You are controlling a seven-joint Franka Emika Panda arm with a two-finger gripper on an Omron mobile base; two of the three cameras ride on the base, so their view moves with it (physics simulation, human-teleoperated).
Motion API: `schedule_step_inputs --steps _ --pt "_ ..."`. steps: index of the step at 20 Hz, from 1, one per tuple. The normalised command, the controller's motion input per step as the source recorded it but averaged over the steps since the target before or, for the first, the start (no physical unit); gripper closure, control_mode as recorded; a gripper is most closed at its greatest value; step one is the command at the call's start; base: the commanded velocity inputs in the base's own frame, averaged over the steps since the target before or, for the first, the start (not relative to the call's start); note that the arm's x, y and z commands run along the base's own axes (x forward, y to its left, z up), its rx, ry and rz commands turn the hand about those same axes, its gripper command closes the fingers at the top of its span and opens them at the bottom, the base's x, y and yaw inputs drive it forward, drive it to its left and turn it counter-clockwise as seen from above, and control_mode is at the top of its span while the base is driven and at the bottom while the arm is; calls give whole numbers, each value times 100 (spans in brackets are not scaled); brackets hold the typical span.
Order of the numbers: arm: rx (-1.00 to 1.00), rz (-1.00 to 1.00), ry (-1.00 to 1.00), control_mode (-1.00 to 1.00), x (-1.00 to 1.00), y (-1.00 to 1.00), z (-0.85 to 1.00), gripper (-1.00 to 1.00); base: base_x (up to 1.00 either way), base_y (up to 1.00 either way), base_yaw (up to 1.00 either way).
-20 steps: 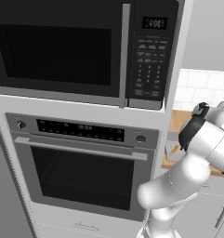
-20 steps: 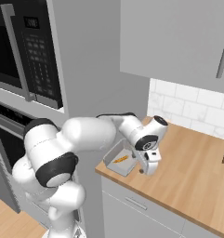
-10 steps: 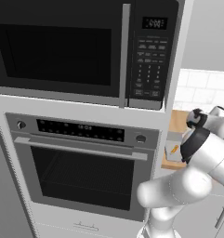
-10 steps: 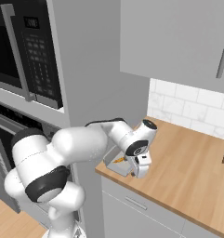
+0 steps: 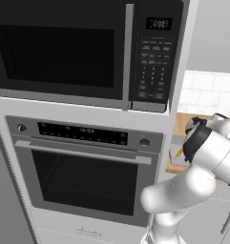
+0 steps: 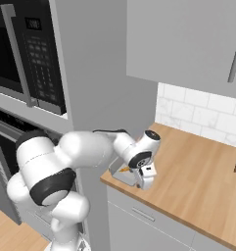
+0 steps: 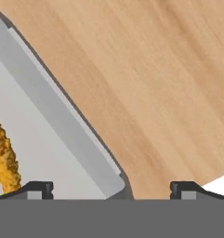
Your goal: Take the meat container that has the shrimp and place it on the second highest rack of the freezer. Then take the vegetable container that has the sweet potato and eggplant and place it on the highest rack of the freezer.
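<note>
The arm is reaching down over the wooden counter [image 6: 198,171], with its gripper [image 7: 111,188] hanging wide apart and grasping nothing. In the hand view one fingertip [image 7: 36,188] is sitting over the grey tray [image 7: 48,139] and the other over bare wood, so the jaws are straddling the tray's corner rim. The orange shrimp [image 7: 4,160] is lying inside the tray, just beside that fingertip. From the right base view, the tray [image 6: 120,174] is resting at the counter's near corner beside the oven column [image 6: 97,73].
</note>
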Motion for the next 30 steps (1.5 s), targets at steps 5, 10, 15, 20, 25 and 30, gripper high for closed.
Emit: schedule_step_inputs --steps 5,10,15,20,25,30 --pt "0 0 4 -100 13 -9 -9 -100 0 0 0" --pt "0 0 0 -100 12 0 -13 -100 0 0 0" --pt "0 0 0 -100 2 7 -29 -100 0 0 0" --pt "0 0 0 -100 -1 42 -32 100 0 0 0" --pt "0 0 0 -100 0 35 0 100 0 0 0" --pt "0 0 -2 -100 -23 4 -2 100 0 0 0"
